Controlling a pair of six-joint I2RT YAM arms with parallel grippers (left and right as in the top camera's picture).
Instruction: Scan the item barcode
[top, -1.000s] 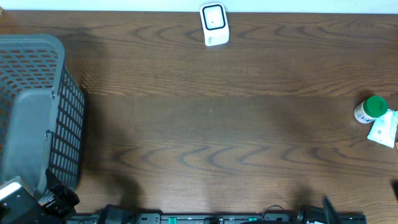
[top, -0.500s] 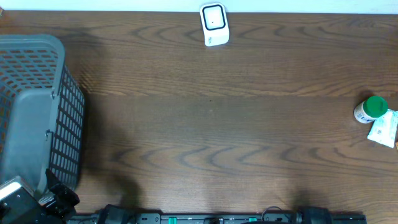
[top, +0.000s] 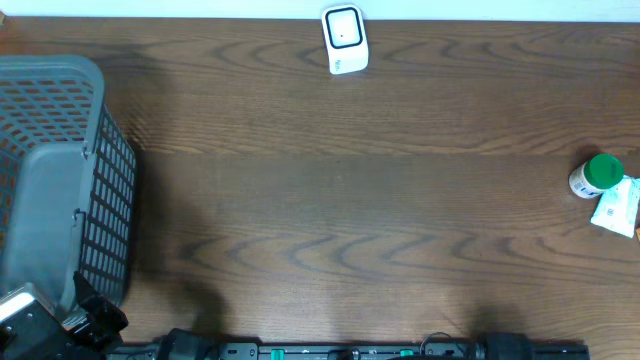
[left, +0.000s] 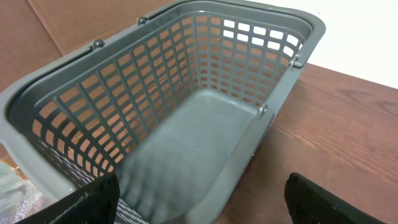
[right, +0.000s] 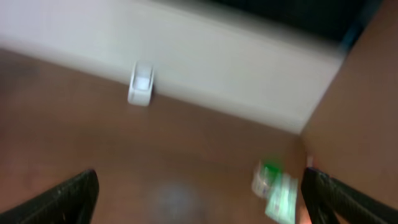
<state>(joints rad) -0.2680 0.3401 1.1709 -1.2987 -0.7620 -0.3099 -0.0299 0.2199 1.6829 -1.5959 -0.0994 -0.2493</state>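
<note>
Counter (top: 330, 200): grey basket (top: 60, 170) empty at the left edge, white scanner (top: 344, 38) at the far edge, green-capped bottle (top: 597, 176) touching a white packet (top: 617, 208) at the right edge. Left gripper (left: 202, 186) and right gripper (right: 199, 177) are both released, holding nothing. Risk: the bottle sits by the edge, so a sloppy grasp could knock it off or snag the packet.

Gray basket (top: 112, 205) stands on wooden table (top: 350, 200).

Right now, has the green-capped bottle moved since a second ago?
No. The green-capped bottle sits unchanged beside the white packet, equally far right of the scanner.
</note>
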